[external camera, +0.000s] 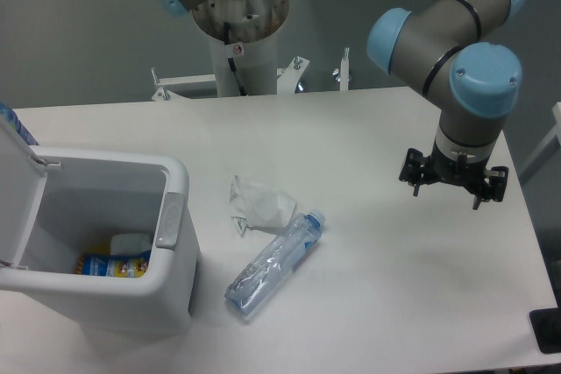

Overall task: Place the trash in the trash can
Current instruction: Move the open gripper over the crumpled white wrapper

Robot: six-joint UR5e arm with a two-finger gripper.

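On surface, wad (259,203) and bottle (275,264) lie beside open trash can (171,216), awaiting pickup; we hover gripper (453,188) well apart, jaws' state unclear.

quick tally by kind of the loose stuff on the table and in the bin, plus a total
paper wad: 1, on the table
bottle: 1, on the table beside the wad
packet: 1, in the bin
white item: 1, in the bin behind the packet, kind unclear
total: 4
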